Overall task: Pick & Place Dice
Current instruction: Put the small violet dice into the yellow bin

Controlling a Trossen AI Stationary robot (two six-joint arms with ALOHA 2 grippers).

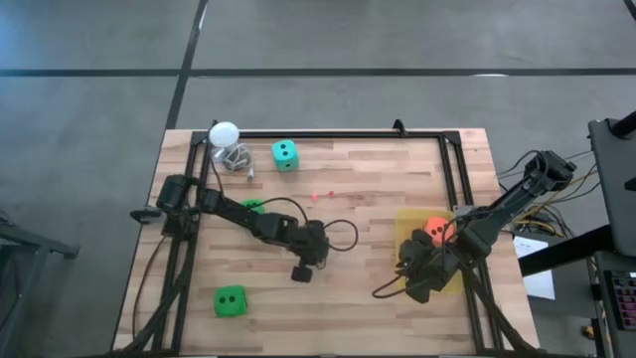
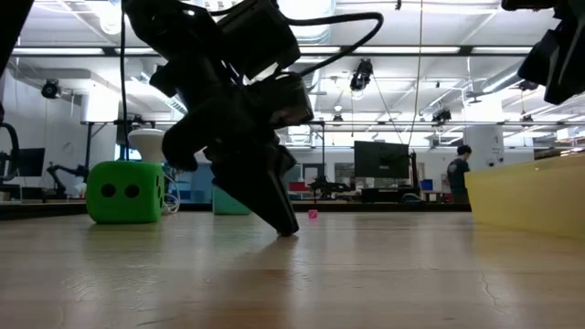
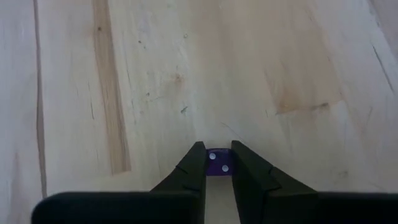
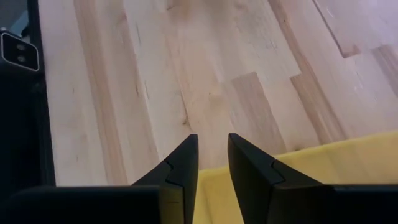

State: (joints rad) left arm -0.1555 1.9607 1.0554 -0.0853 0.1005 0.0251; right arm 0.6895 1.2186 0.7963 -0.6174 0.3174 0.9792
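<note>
Counting what is on the table

There are four big soft dice. Two are green dice [image 1: 230, 301] [image 1: 252, 206], one is a teal die [image 1: 285, 153] and one is an orange-red die [image 1: 435, 230]. There is one white ball [image 1: 225, 132] and one yellow tray [image 1: 409, 225]. There are two tiny pink bits [image 1: 316, 197] [image 1: 331, 194], one tiny purple cube [image 3: 217, 163] with two white dots, and two robot arms [image 1: 248, 214] [image 1: 502, 207].

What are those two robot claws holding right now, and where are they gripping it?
The left gripper pinches a tiny purple die by two opposite sides, down at the table. The right gripper holds nothing, above the yellow tray.
</note>
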